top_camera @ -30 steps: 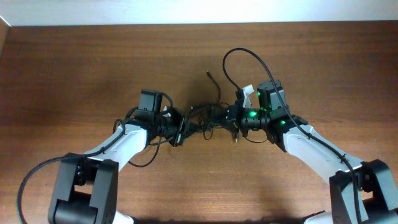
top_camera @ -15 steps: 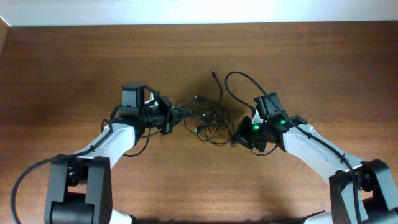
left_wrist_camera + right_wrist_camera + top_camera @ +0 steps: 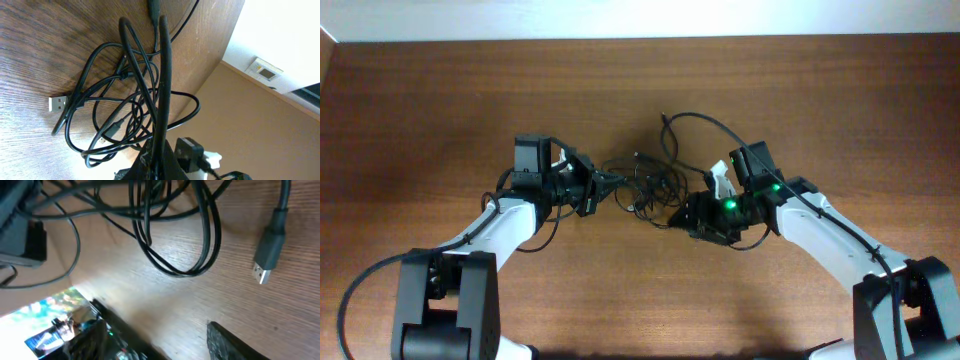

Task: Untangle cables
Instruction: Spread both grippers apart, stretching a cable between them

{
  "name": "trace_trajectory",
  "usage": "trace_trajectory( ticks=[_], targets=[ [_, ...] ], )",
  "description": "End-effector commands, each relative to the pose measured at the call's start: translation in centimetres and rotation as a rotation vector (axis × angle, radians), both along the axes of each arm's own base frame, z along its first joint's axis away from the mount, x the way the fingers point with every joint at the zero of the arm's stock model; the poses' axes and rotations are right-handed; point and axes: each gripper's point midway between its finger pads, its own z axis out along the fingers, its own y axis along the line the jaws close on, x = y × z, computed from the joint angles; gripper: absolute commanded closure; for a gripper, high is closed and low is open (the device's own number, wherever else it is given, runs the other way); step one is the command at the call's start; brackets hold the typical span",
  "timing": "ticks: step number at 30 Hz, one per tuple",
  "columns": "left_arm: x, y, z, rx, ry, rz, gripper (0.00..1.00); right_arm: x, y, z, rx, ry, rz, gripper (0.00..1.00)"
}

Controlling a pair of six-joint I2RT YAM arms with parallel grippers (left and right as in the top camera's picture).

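Dark wooden table (image 3: 430, 110), beige wall (image 3: 260, 130)

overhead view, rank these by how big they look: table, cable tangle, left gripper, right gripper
1. table, by far the largest
2. cable tangle, its loops spread wider than either gripper
3. left gripper and right gripper: they look about alike, both dark against the cables, so not ranked

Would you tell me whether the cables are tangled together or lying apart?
Tangled: the cables form one clump of crossing, overlapping loops, clearest in the left wrist view, not separate cords.
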Motion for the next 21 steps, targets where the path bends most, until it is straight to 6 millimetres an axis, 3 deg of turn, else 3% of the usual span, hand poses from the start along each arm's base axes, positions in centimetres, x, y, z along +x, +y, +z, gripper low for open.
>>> trace_trajectory(
  ticks=[1, 4, 7, 11, 13, 14, 15, 16, 17, 18, 19, 21],
  targets=[
    [0.3, 0.2, 0.6, 0.002, -0.029, -0.002, 1.00, 2.2, -1.7, -1.1, -0.125, 0.093, -0.253, 0.36],
    [-0.3, -0.5, 1.3, -0.105, 0.108, 0.036, 1.00, 3.1, -2.5, -2.1, -0.206, 0.110, -0.378, 0.36],
    [-0.9, -1.0, 1.9, -0.183, 0.205, 0.048, 1.00, 3.9, -0.9, -1.8, -0.204, 0.054, -0.404, 0.38],
    [-0.9, -1.5, 2.9, -0.250, 0.249, 0.050, 1.00, 3.8, -0.3, -3.4, -0.288, 0.060, -0.485, 0.43],
    [-0.6, -1.8, 3.9, -0.288, 0.228, 0.031, 1.00, 4.7, 0.7, -4.1, -0.265, 0.037, -0.480, 0.53],
    [-0.6, -1.9, 4.0, -0.296, 0.235, 0.032, 1.00, 4.6, 0.9, -4.7, -0.276, 0.041, -0.477, 0.64],
    [-0.6, -1.8, 4.0, -0.296, 0.234, 0.033, 1.00, 4.4, 0.4, -5.4, -0.311, 0.044, -0.471, 0.89],
    [-0.4, -1.6, 4.0, -0.292, 0.229, 0.042, 1.00, 4.4, 0.1, -5.4, -0.324, 0.015, -0.430, 0.96],
    [0.0, -1.1, 4.0, -0.291, 0.220, 0.060, 1.00, 4.5, -0.3, -5.2, -0.332, -0.023, -0.389, 0.96],
    [1.0, 0.0, 4.5, -0.282, 0.140, 0.072, 1.00, 4.9, -2.3, -4.9, -0.374, -0.049, -0.382, 0.96],
    [2.6, 1.5, 5.9, -0.272, -0.010, 0.076, 1.00, 5.3, -5.5, -4.7, -0.449, -0.071, -0.406, 0.96],
    [4.8, 3.7, 8.8, -0.266, -0.230, 0.097, 1.00, 6.4, -8.3, -4.0, -0.483, -0.150, -0.361, 0.96]
  ],
)
